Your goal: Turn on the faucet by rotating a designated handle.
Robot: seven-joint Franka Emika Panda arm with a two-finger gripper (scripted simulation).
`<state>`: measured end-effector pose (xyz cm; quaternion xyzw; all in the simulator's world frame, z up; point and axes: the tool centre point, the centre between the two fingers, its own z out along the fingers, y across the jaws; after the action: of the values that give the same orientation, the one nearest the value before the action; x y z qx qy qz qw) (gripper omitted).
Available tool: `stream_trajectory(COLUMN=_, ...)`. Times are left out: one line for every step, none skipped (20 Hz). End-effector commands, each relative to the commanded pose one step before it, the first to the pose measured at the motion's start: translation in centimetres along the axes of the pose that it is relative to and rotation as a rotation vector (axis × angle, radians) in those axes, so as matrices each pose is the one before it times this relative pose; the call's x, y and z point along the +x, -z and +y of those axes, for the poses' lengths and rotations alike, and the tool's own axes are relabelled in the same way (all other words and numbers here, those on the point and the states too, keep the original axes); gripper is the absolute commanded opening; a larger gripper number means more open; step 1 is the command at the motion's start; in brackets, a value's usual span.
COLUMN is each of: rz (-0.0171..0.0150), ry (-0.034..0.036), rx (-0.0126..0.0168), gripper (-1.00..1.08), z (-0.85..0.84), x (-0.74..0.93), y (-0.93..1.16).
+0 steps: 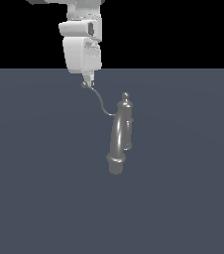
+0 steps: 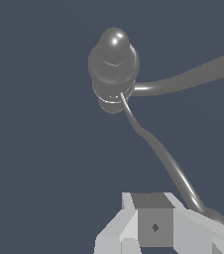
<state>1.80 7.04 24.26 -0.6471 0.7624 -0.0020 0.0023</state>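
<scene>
The arm's upper links are cut off by the top of the exterior view, and only the white wrist and hand show, hanging down over the far part of the dark blue-grey surface (image 1: pixel 34 198). The gripper (image 1: pixel 86 83) is small and hard to read there; its fingers (image 2: pixel 193 225) meet the ball tip of the handle (image 1: pixel 100 101), but whether they are clamped on it, merely touching it, or how far apart they stand, I cannot tell from either view. In the wrist view the pale finger blocks crowd the edge of the picture and cover most of the ball tip, so that only a dark rounded bit of it peeps out beside them. The faucet (image 1: pixel 120 134) stands about the middle of the surface, a little toward the exterior view's right. Its knobbed upright post (image 1: pixel 126 106) rises at the far end, and the thick arched spout (image 1: pixel 118 136) runs from the post toward the near side, ending in the flared round nozzle (image 1: pixel 115 163); so its long axis lies far to near. The handle leaves the post high up and curves away toward the exterior view's left and upward, its long line running from the post to the gripper. In the wrist view the spout is cut off by the picture's edge.
</scene>
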Motion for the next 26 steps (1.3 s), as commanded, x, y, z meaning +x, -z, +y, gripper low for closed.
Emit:
stream_trajectory(rz=0.00173, ry=0.00521, rx=-0.00618, gripper=-1.0, z=1.146, x=-0.237, y=-0.039)
stream_trajectory(rz=0.0, ry=0.0, rx=0.0, gripper=-1.0, z=0.31, x=0.004, y=0.001)
stream_trajectory(rz=-0.0006, ry=-0.00028, rx=0.00018, gripper=-1.0, z=0.311, x=0.034, y=0.021)
stream_trajectory(rz=0.0, ry=0.0, rx=0.0, gripper=-1.0, z=0.312, x=0.004, y=0.001)
stream_trajectory(rz=0.0, ry=0.0, rx=0.0, gripper=-1.0, z=0.313, x=0.004, y=0.002)
stream_trajectory(rz=0.0, ry=0.0, rx=0.0, gripper=-1.0, z=0.314, x=0.004, y=0.002)
stream_trajectory(rz=0.0, ry=0.0, rx=0.0, gripper=-1.0, z=0.315, x=0.003, y=0.002)
stream_trajectory(rz=0.0, ry=0.0, rx=0.0, gripper=-1.0, z=0.0, x=0.0, y=0.0)
stream_trajectory(rz=-0.00005, ry=-0.01892, rx=0.00703, gripper=-1.0, z=-0.913, x=1.07, y=0.04)
stream_trajectory(rz=-0.00001, ry=0.00065, rx=-0.00024, gripper=-1.0, z=0.243, x=0.186, y=-0.002)
stream_trajectory(rz=-0.00001, ry=0.00065, rx=-0.00024, gripper=-1.0, z=0.244, x=0.187, y=-0.002)
stream_trajectory(rz=0.0, ry=0.0, rx=0.0, gripper=-1.0, z=0.24, x=0.222, y=0.01)
stream_trajectory(rz=-0.00001, ry=0.00112, rx=-0.00042, gripper=-1.0, z=0.249, x=0.163, y=-0.011)
stream_trajectory(rz=0.0, ry=0.0, rx=0.0, gripper=-1.0, z=0.242, x=0.223, y=0.01)
stream_trajectory(rz=-0.00002, ry=0.00112, rx=-0.00042, gripper=-1.0, z=0.25, x=0.165, y=-0.011)
stream_trajectory(rz=0.0, ry=0.0, rx=0.0, gripper=-1.0, z=0.244, x=0.224, y=0.01)
stream_trajectory(rz=-0.00002, ry=0.00112, rx=-0.00042, gripper=-1.0, z=0.251, x=0.167, y=-0.011)
stream_trajectory(rz=-0.00001, ry=0.00065, rx=-0.00024, gripper=-1.0, z=0.249, x=0.192, y=-0.002)
stream_trajectory(rz=0.0, ry=0.0, rx=0.0, gripper=-1.0, z=0.246, x=0.226, y=0.011)
stream_trajectory(rz=-0.00002, ry=0.00092, rx=-0.00034, gripper=-1.0, z=0.252, x=0.18, y=-0.007)
stream_trajectory(rz=-0.00001, ry=0.00065, rx=-0.00024, gripper=-1.0, z=0.251, x=0.194, y=-0.001)
stream_trajectory(rz=-0.00001, ry=0.00065, rx=-0.00024, gripper=-1.0, z=0.252, x=0.195, y=-0.001)
stream_trajectory(rz=-0.00001, ry=0.00065, rx=-0.00024, gripper=-1.0, z=0.252, x=0.195, y=-0.001)
stream_trajectory(rz=-0.00002, ry=0.00065, rx=-0.00024, gripper=-1.0, z=0.253, x=0.196, y=-0.001)
stream_trajectory(rz=-0.00002, ry=0.00065, rx=-0.00024, gripper=-1.0, z=0.254, x=0.197, y=-0.001)
stream_trajectory(rz=-0.00001, ry=0.00046, rx=-0.00017, gripper=-1.0, z=0.254, x=0.207, y=0.003)
